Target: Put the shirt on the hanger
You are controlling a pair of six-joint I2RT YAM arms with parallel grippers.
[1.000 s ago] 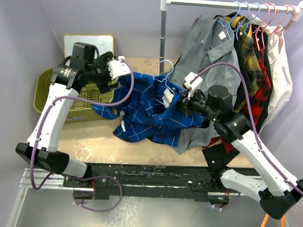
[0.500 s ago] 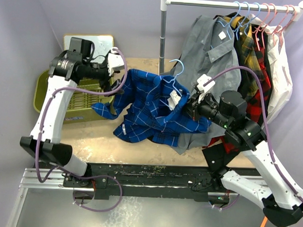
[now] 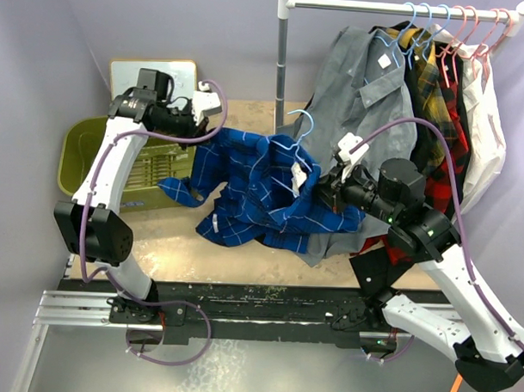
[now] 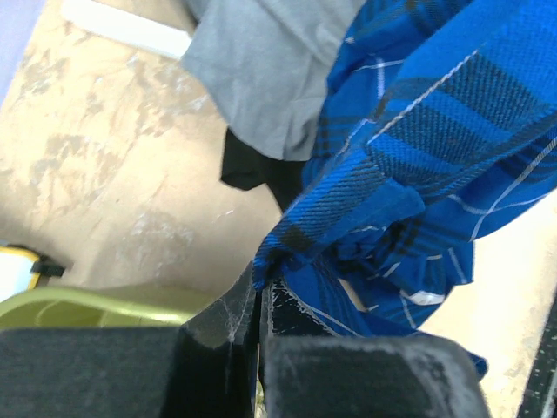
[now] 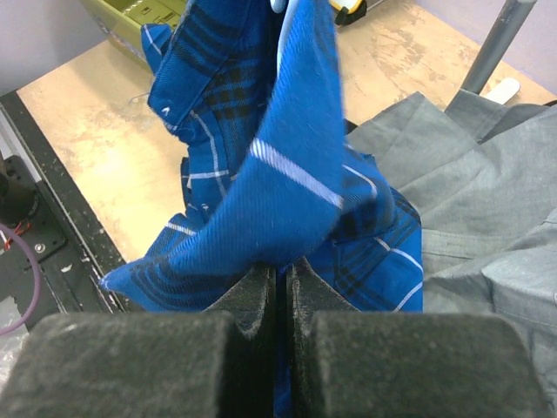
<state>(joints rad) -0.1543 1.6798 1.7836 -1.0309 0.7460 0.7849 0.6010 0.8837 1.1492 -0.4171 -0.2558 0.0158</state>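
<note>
The top camera looks down over the whole table (image 3: 170, 237); both wrist cameras view its shirt (image 3: 240, 204) close up.

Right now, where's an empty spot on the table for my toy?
Bare table lies in front of the green basket, beside the shirt. A thin strip shows behind the shirt, by the rack pole. Hanging clothes crowd the right.

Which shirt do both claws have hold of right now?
The blue plaid shirt, pinched between the left claw and the right claw; the grey shirt and the others hang on the rail.
</note>
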